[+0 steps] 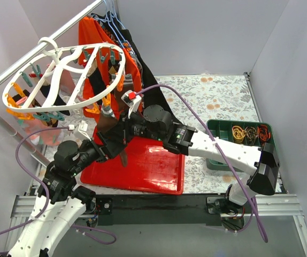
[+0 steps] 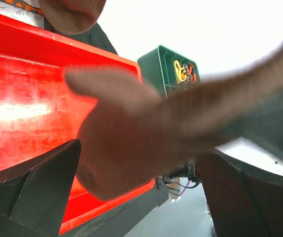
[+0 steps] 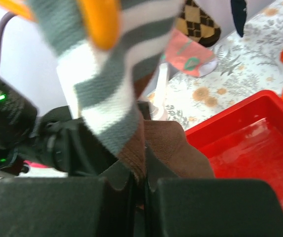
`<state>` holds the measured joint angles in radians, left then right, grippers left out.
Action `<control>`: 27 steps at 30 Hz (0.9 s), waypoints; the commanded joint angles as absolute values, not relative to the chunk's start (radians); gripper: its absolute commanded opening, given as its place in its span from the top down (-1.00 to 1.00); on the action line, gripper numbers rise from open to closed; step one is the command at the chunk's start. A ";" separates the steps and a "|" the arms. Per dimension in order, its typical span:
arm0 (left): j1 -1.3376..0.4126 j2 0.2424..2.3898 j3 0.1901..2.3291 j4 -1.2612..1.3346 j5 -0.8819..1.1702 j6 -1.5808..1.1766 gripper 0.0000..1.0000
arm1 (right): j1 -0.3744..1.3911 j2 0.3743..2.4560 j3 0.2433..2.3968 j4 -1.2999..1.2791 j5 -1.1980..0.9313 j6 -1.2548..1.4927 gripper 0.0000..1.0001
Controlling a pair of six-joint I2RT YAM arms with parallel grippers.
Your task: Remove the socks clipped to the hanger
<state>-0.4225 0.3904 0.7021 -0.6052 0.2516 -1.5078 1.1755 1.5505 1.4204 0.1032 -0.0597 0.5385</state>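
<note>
The white oval hanger [image 1: 62, 64] hangs from the rail at the top left, with several socks still clipped under it. My right gripper [image 1: 119, 134] is shut on a brown sock [image 1: 122, 151] just below the hanger's near end, above the red tray. The right wrist view shows its fingers [image 3: 144, 182] pinching that brown sock [image 3: 181, 148], with its grey-and-white striped cuff [image 3: 107, 98] held by an orange clip [image 3: 101, 19] right above. My left gripper [image 1: 101, 150] is open beside it. The brown sock [image 2: 141, 138] hangs blurred across the left wrist view, between the spread fingers [image 2: 43, 192].
A red tray [image 1: 153, 166] lies under both grippers. A green bin [image 1: 242, 136] with coloured bands stands at the right. An orange shirt [image 1: 94, 37] and a long black garment [image 1: 143, 69] hang behind the hanger. An argyle sock [image 3: 195, 24] and a pink sock [image 3: 186, 57] hang further off.
</note>
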 commanded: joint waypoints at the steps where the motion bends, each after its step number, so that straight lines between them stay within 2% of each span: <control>1: -0.425 0.452 0.710 -0.595 0.276 -1.476 -0.85 | 1.216 1.522 1.476 0.118 -0.037 0.583 0.80; 2: -0.425 0.462 0.716 -0.604 0.272 -1.476 -0.65 | 1.223 1.520 1.476 0.118 -0.029 0.583 0.73; 5: -0.425 0.477 0.723 -0.618 0.264 -1.486 -0.20 | 1.233 1.509 1.465 0.114 -0.018 0.580 0.63; 6: -0.425 0.468 0.721 -0.615 0.268 -1.486 0.31 | 1.233 1.506 1.456 0.112 -0.014 0.577 0.60; 7: -0.425 0.462 0.716 -0.615 0.268 -1.488 0.64 | 1.235 1.497 1.444 0.107 -0.006 0.575 0.56; 9: -0.425 0.445 0.716 -0.621 0.268 -1.493 1.00 | 1.235 1.485 1.436 0.074 0.021 0.551 0.39; 10: -0.425 0.439 0.716 -0.624 0.273 -1.494 1.00 | 1.235 1.471 1.439 0.054 0.052 0.539 0.32; 11: -0.425 0.436 0.716 -0.626 0.284 -1.494 1.00 | 1.235 1.465 1.445 0.031 0.073 0.490 0.13; 13: -0.425 0.422 0.715 -0.634 0.299 -1.491 1.00 | 1.235 1.441 1.460 -0.044 0.145 0.444 0.01; 15: -0.425 0.419 0.718 -0.643 0.311 -1.493 1.00 | 1.235 1.425 1.486 -0.078 0.181 0.381 -0.27; 16: -0.425 0.416 0.716 -0.644 0.316 -1.493 1.00 | 1.235 1.416 1.499 -0.098 0.199 0.364 -0.30; 17: -0.425 0.416 0.718 -0.647 0.321 -1.493 1.00 | 1.235 1.413 1.526 -0.106 0.198 0.348 -0.42; 27: -0.425 0.440 0.729 -0.637 0.350 -1.473 1.00 | 1.235 1.525 1.762 -0.147 0.225 0.177 -0.43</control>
